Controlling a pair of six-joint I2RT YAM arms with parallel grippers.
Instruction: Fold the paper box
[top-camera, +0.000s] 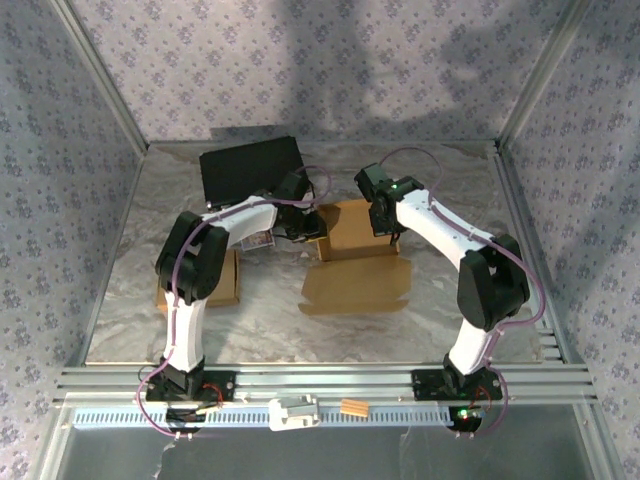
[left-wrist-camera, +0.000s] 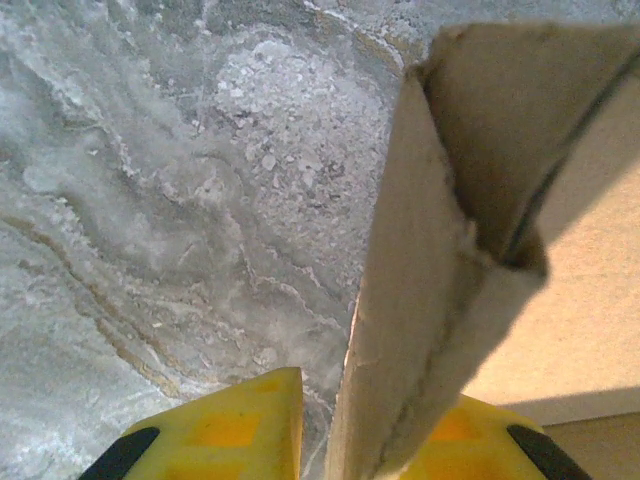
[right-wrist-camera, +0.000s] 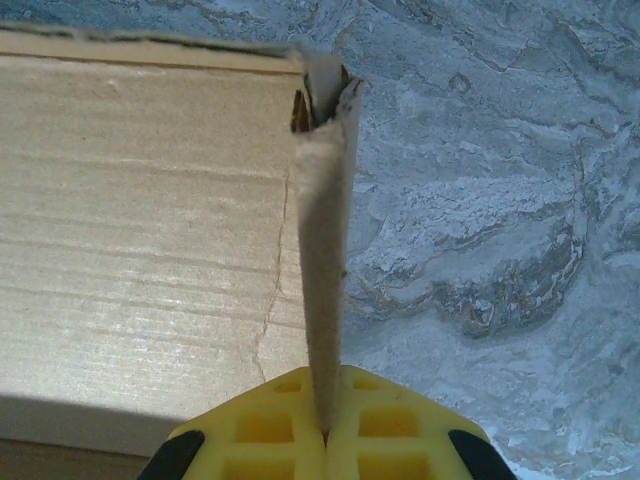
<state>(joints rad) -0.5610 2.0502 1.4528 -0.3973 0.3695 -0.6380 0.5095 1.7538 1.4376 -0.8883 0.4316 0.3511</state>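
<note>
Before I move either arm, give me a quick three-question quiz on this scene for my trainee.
1. True or false: the right tool is shut on a wall of the paper box.
2. What lies near the far edge of the table? A. a black box; B. a blue cup; C. a red towel.
3. Fill in: the paper box's unfolded flap lies flat on the side toward the table's ___ edge.
Key: 1 true; 2 A; 3 near.
</note>
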